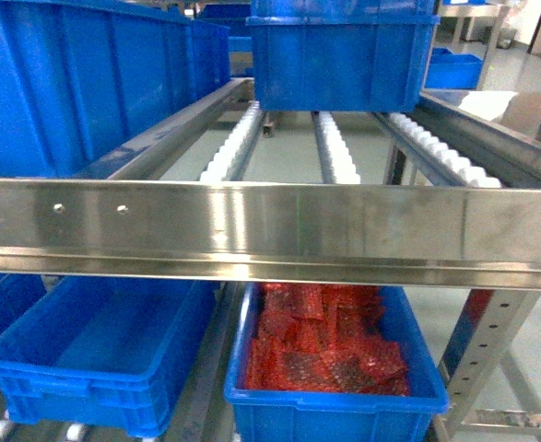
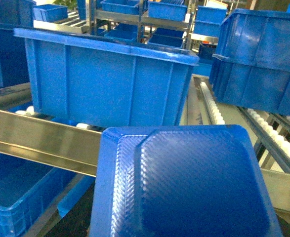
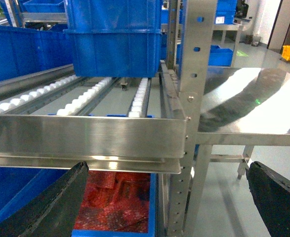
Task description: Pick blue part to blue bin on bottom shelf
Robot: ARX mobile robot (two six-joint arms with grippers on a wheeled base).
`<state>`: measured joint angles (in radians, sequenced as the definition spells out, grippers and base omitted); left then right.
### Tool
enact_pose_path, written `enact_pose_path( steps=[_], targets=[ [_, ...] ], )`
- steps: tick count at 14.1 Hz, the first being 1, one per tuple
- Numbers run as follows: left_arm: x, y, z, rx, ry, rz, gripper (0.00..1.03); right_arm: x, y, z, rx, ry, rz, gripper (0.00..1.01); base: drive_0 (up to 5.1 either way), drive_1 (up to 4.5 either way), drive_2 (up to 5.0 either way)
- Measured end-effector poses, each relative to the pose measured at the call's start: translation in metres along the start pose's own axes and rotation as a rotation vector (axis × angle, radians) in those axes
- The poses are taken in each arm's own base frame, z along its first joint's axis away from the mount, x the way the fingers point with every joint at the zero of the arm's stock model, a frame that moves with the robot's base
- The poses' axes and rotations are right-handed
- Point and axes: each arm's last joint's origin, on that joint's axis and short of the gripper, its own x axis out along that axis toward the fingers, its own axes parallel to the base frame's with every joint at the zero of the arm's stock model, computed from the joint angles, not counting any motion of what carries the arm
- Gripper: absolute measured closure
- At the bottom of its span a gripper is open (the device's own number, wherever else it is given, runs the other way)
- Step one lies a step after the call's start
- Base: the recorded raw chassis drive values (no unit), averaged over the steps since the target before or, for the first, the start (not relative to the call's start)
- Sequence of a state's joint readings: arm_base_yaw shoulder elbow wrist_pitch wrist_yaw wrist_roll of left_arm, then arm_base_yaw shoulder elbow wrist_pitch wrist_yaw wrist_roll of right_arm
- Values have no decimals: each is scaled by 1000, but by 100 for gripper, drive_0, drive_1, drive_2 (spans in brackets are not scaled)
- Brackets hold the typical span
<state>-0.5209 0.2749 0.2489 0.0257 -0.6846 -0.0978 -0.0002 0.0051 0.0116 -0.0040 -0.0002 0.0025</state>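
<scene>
The blue part [image 2: 184, 182], a flat square tray-like piece with a smooth, glossy face, fills the lower left wrist view close to the camera. It hangs in the air before the steel front lip [image 2: 36, 138] and hides my left gripper's fingers. Under that riveted lip [image 1: 270, 230] the bottom shelf [image 1: 204, 391] carries an empty blue bin [image 1: 95, 359] on the left. My right gripper [image 3: 167, 168] is open, its black fingers [image 3: 61, 202] spread wide with nothing between them, in front of the rack's right post [image 3: 191, 98]. Neither gripper shows in the head view.
A second blue bin [image 1: 335, 368] filled with red parts sits to the right of the empty one. Large blue bins [image 1: 344, 55] stand on the white rollers [image 1: 233, 147] of the level above. A plain steel table [image 3: 253, 103] adjoins the rack on the right.
</scene>
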Motion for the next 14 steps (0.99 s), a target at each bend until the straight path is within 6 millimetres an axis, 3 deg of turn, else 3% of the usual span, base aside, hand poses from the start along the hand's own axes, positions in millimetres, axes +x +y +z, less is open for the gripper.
enact_pose_path(
  steps=[6,14],
  targets=[
    [0,0,0,0,1,0,60,0,0,0,0,-2,0,3,-507,238,238],
    [0,0,0,-1,-2,3,60,0,0,0,0,1,3,3,0,0,0]
  ],
)
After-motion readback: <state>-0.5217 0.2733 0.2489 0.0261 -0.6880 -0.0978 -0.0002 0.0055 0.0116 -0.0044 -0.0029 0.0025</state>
